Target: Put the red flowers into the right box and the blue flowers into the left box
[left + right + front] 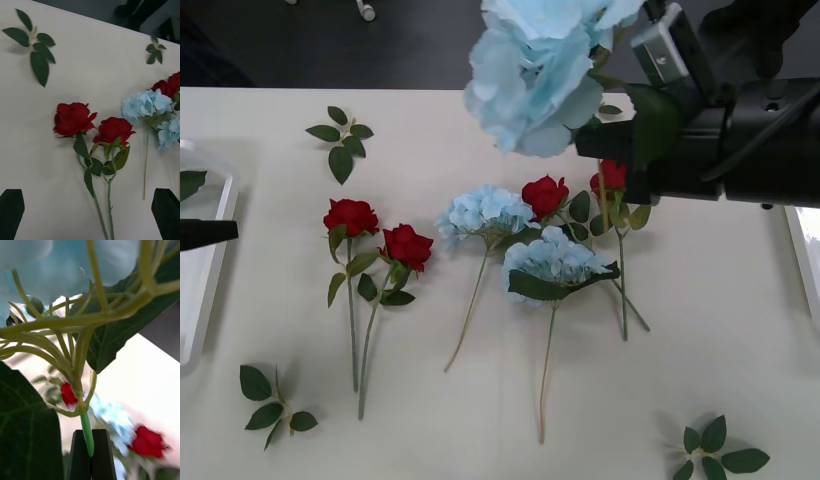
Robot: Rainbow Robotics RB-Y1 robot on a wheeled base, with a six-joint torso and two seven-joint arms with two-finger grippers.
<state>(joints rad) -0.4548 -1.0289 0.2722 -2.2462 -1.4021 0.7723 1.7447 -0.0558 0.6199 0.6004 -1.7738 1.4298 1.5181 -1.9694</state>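
My right gripper (90,450) is shut on the green stem of a blue flower (535,70), which it holds high above the table a little right of the middle. Two more blue flowers (485,212) (555,258) lie mid-table. Two red flowers (351,215) (408,245) lie left of them, and two others (545,195) (608,180) lie under the right arm. My left gripper (90,213) is open above the table to the left of the left pair of red flowers (73,118). The left box (200,270) is at the left edge and the right box (808,250) at the right edge.
Loose green leaf sprigs lie at the back left (342,140), front left (272,405) and front right (715,455). One leaf lies in the left box. Long stems trail toward the front of the table.
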